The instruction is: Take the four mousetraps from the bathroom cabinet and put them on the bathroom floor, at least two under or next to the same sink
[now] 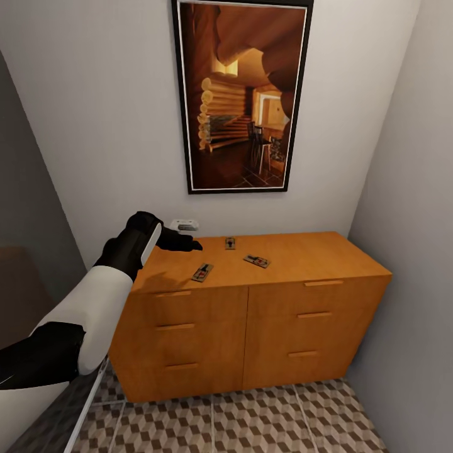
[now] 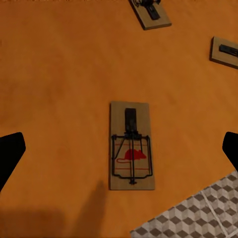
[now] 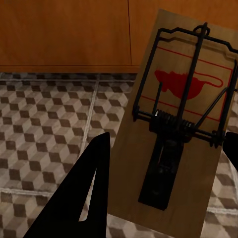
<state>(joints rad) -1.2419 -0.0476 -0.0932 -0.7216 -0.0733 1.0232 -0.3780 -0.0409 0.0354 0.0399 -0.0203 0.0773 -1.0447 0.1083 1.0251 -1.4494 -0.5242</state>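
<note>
Low orange-brown wooden cabinet (image 1: 277,314) stands against the white wall under a framed log-cabin picture (image 1: 242,94). Three small flat brown wooden mousetraps with dark wire parts lie on its flat top: one near the front-left edge (image 1: 202,272), one toward the back edge (image 1: 230,243), one nearer the middle (image 1: 257,260).

Left gripper (image 1: 192,245) hovers over the top's left end, fingers (image 2: 11,156) spread wide apart, the front-left trap (image 2: 131,146) centred between them, untouched.

Right gripper (image 3: 163,163): fingers (image 3: 89,193) clamped on a fourth mousetrap (image 3: 178,129), held tilted above the brown-and-beige cube-patterned tile floor (image 3: 44,124), by the cabinet's base.
</note>
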